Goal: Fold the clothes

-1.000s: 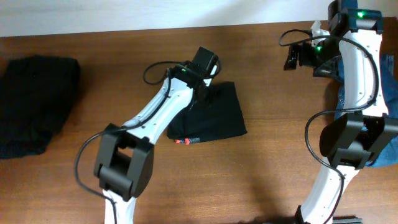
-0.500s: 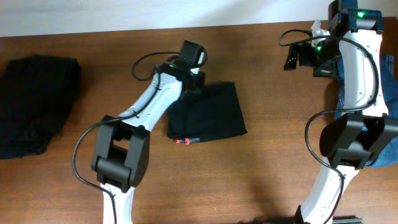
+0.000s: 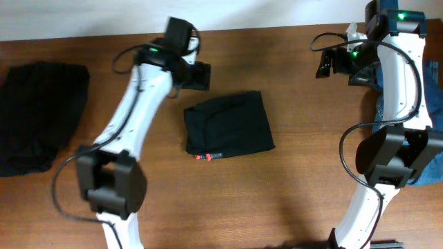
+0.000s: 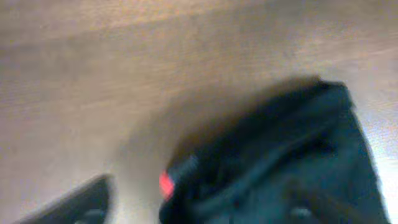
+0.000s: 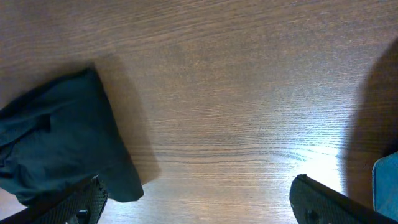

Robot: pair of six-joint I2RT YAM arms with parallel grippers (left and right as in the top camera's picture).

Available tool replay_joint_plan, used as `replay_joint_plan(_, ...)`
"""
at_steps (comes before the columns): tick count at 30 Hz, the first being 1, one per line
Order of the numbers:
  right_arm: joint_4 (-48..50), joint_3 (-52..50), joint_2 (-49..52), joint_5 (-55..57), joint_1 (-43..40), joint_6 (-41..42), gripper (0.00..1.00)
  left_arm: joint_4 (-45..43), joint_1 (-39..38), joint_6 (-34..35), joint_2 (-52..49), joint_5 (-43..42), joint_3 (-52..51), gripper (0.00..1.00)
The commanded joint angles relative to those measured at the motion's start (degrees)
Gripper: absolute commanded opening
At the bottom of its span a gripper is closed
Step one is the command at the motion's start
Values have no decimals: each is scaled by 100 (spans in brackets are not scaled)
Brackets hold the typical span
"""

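Note:
The clothes (image 3: 230, 124) lie folded into a compact black rectangle at the table's middle, a bit of the red stripe (image 3: 203, 158) showing at the front left corner. My left gripper (image 3: 199, 75) hangs just behind the bundle's back left corner, open and holding nothing. The left wrist view is blurred: it shows the clothes (image 4: 280, 155) and the red stripe (image 4: 165, 184), with the left gripper (image 4: 193, 214) spread wide. My right gripper (image 3: 329, 63) is open over bare wood at the back right. The right wrist view has the clothes (image 5: 56, 134) at its left, and the right gripper (image 5: 199, 205) is empty.
A heap of black fabric (image 3: 38, 114) lies at the table's left edge. A blue denim garment (image 3: 433, 104) lies at the right edge behind the right arm, and its corner (image 5: 387, 180) shows in the right wrist view. The wooden table (image 3: 297, 187) runs to a pale wall at the back.
My left gripper has opened, let go of the folded clothes and swung back and to the left, off the bundle. The right arm has not moved.

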State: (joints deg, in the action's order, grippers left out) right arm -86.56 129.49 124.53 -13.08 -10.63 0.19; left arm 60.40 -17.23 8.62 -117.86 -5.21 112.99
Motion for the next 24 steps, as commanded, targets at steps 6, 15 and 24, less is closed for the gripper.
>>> replay_joint_plan(6, 0, 90, -153, 26, -11, 28, 99, 721, 533, -498, 74, -1283, -428, 99)
replay_joint_plan(15, 0, 90, -153, 26, -11, 28, 99, -540, 527, -1303, 44, -2190, -1735, 99)
replay_joint_plan(24, 0, 90, -153, 26, -11, 28, 99, -1598, 501, -1303, 44, -1895, -2371, 99)
